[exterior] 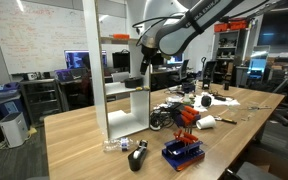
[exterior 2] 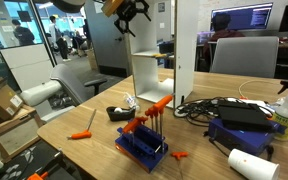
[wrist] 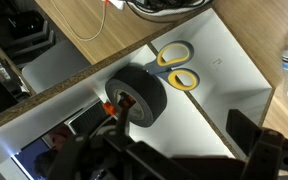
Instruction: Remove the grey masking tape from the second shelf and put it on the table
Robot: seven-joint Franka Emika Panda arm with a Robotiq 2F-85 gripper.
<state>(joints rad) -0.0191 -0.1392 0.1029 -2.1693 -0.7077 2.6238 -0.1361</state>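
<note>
Two fingers of my gripper (wrist: 179,120) stand spread wide in the wrist view, clamped on nothing. One shows in front of the grey masking tape (wrist: 142,95), about at its hollow. The other stands well off to the side, over bare white board. The tape is on the second shelf (wrist: 219,88), just beside a pair of yellow-handled scissors (wrist: 176,66). It looks dark and matte, with its broad outer band turned towards my camera. The picture is murky around that finger, but its tip is only in front of the hollow, not inside it. In an exterior view my wrist hangs high beside the white rack (exterior: 124,85), well above the table (exterior: 84,135).

I judge the roll to be light and stiff. It is a wound ring that will not crush under my pads, and its outer band should give good friction rather than slip. Nothing about it seems fragile. The likelier trouble is that a ring so light will skid or roll along the smooth board if I nudge it before I close.

I see two fair holds. One is to pinch a single wall, with one finger in the hollow and the other outside. The other is to span the whole ring across its outer band. With a finger already in line with the hollow, the wall pinch seems the nearer choice. It would also keep my other finger clear of the scissors.
</note>
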